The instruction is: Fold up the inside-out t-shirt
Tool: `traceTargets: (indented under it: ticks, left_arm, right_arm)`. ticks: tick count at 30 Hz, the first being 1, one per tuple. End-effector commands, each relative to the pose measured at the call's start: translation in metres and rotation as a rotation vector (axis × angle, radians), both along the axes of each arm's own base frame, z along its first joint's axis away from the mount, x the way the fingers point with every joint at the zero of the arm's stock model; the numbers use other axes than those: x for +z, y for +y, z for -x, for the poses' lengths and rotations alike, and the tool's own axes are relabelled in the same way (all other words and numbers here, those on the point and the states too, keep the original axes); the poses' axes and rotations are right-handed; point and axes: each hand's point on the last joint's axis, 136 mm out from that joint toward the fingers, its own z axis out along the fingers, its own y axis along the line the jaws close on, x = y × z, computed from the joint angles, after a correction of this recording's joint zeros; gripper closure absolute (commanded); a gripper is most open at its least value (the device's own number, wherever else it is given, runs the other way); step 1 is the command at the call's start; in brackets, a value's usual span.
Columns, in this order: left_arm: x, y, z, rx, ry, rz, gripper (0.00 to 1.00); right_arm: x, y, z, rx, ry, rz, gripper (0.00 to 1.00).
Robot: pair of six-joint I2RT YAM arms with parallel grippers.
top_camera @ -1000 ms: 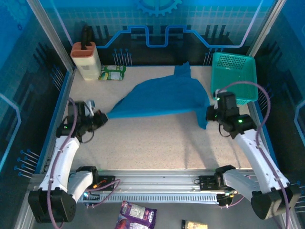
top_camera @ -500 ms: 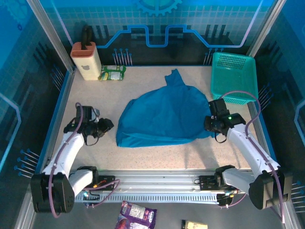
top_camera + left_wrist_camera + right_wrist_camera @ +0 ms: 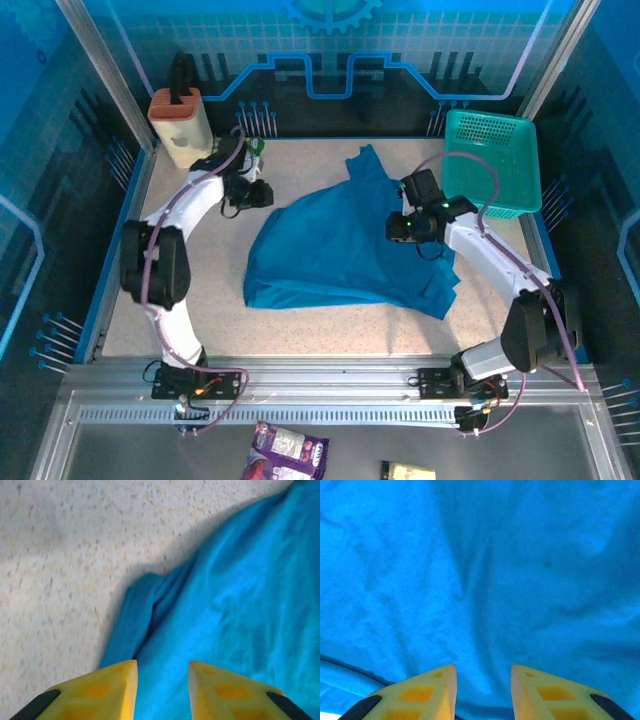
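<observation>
The inside-out t-shirt (image 3: 345,250) is a blue-teal cloth lying spread out with some folds in the middle of the table, with one part pointing to the far side. My left gripper (image 3: 266,193) is at the shirt's far left edge, and my right gripper (image 3: 397,229) hangs over its right part. In the left wrist view the left gripper (image 3: 162,680) is open, with a folded edge of the shirt (image 3: 150,610) and bare table below it. The right gripper (image 3: 483,680) is open too, and the wrinkled shirt (image 3: 485,570) spreads beneath it. Neither gripper pinches the cloth.
A teal mesh basket (image 3: 492,160) stands at the far right. A beige container with a black handle (image 3: 180,125) stands at the far left, with a green packet (image 3: 252,148) next to it behind the left arm. Snack packets (image 3: 288,450) lie beyond the front rail.
Both grippers held the shirt stretched between them a second ago and have let go. The shirt dropped onto the table. The left arm swung toward the far side, and the right arm moved inward over the shirt.
</observation>
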Motion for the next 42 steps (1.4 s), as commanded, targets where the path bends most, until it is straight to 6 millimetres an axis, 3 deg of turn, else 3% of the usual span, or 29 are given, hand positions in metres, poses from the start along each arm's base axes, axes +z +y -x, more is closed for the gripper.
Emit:
traceTargets:
  ticks: [1,10,18,25,34,42]
  left_arm:
    - [-0.023,0.006,0.001,-0.129,0.096,-0.169,0.67]
    - [-0.063,-0.005,-0.037,-0.220,0.150,-0.234,0.67]
    - [-0.093,-0.013,-0.043,-0.235,0.202,-0.198,0.67]
    - [-0.093,-0.023,-0.043,-0.249,0.209,-0.144,0.75]
    - [-0.065,-0.036,-0.032,-0.264,0.193,-0.053,0.61]
    - [-0.075,-0.042,-0.022,-0.273,0.247,-0.012,0.62]
  right_arm:
    - [0.010,0.017,-0.015,0.049,-0.030,-0.022,0.66]
    - [-0.002,0.034,-0.036,0.075,-0.009,-0.017,0.65]
    - [-0.005,0.052,-0.044,0.096,-0.002,-0.013,0.65]
    - [-0.009,0.071,-0.053,0.111,-0.005,-0.026,0.65]
    - [-0.018,0.112,-0.089,0.099,-0.006,-0.136,0.57]
    - [-0.027,0.145,-0.104,0.123,0.016,-0.183,0.56]
